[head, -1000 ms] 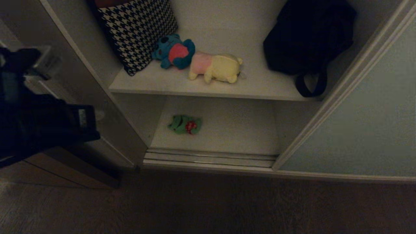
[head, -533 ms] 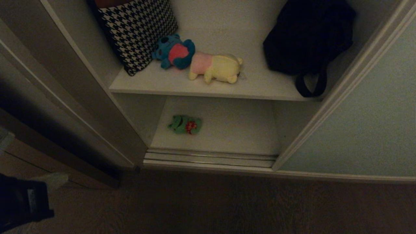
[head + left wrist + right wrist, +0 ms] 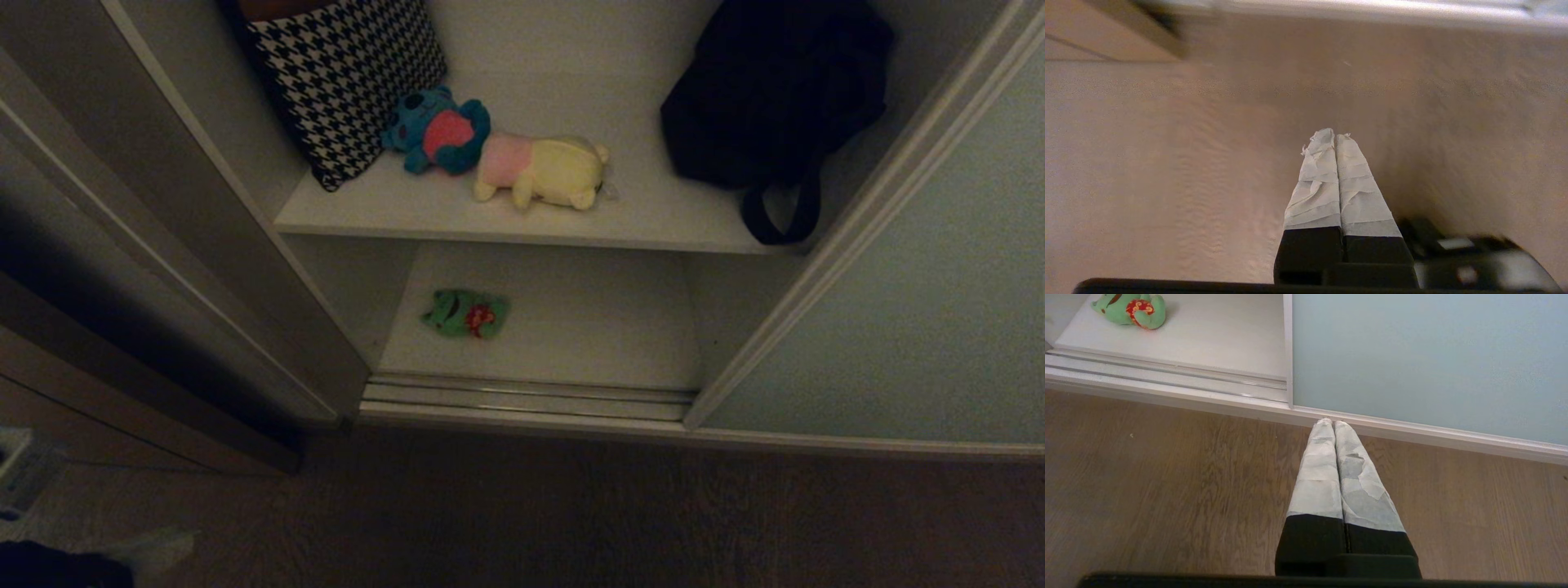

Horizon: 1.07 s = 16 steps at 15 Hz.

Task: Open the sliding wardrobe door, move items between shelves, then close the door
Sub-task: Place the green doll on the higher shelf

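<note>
Head view: the tall matte grey-green sliding wardrobe door [image 3: 922, 310] with thin pale metal frame is standing slid to the right, leaving the wardrobe open. The upper flat off-white shelf [image 3: 457, 216] is carrying the blue plush toy with pink belly [image 3: 437, 131], which is touching the cream-yellow plush toy with pink [image 3: 539, 170] on its right. The blue toy is lying just beside a black-and-white houndstooth cushion [image 3: 343, 77] that is leaning at the shelf's left end. A black strapped bag [image 3: 775, 90] is sitting at the right end, well apart from the toys, its strap hanging over the shelf's front edge. The lower off-white shelf [image 3: 596, 327] is holding the green plush toy with red [image 3: 465, 314] alone, near its left side. A ribbed pale metal floor track [image 3: 522, 398] is running along the front of the lower shelf, with the dark brown wooden floor [image 3: 571, 514] below it.

The left end effector [image 3: 1334, 136] is hanging low over the floor, its pale-wrapped fingers pressed together and gripping nothing; only a dark sliver of that arm is showing at the head view's bottom-left corner. The right end effector [image 3: 1333, 422] is also pointing at the floor just before the door's bottom rail, fingers pressed together, gripping nothing.
</note>
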Motion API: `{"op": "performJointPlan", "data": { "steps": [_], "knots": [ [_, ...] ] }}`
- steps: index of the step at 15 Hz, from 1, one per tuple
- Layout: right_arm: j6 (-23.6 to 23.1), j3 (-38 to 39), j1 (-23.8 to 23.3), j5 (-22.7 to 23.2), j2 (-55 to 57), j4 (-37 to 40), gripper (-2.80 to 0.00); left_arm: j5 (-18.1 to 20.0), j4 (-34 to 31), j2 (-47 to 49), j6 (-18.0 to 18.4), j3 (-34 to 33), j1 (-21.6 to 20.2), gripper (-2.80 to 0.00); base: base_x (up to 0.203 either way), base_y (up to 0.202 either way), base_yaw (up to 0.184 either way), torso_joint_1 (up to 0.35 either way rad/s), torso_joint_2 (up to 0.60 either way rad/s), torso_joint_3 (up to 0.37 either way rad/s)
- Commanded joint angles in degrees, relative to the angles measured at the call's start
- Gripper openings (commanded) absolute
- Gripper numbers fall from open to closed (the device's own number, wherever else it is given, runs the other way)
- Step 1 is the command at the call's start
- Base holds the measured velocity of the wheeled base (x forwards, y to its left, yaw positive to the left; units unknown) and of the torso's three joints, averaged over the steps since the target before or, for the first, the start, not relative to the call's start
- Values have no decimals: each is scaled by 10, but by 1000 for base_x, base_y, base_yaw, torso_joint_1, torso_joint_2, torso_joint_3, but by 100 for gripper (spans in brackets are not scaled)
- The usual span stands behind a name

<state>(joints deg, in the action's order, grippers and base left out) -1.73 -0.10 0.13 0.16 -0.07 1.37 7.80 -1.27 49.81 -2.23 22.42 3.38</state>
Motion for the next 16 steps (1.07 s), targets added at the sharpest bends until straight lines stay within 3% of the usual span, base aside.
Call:
{"op": "performJointPlan", "data": {
  "steps": [1, 3, 5, 8, 12, 16],
  "knots": [
    [0, 0, 0, 0, 0, 0, -280, 14, -7, 8, -2, -13, 1, -280, 0, 0, 0, 0, 0, 0],
    [0, 0, 0, 0, 0, 0, -280, 29, -4, 2, 2, -11, 1, -280, 0, 0, 0, 0, 0, 0],
    [0, 0, 0, 0, 0, 0, -280, 70, -8, -17, -4, -9, 1, -280, 0, 0, 0, 0, 0, 0],
    [0, 0, 0, 0, -1, 0, -280, 69, -14, -48, -5, -14, -1, -280, 0, 0, 0, 0, 0, 0],
    [0, 0, 0, 0, 0, 0, -280, 71, -94, -47, -1, 3, 0, -280, 0, 0, 0, 0, 0, 0],
    [0, 0, 0, 0, 0, 0, -280, 68, -107, -66, 4, -26, 0, -280, 0, 0, 0, 0, 0, 0]
  ]
}}
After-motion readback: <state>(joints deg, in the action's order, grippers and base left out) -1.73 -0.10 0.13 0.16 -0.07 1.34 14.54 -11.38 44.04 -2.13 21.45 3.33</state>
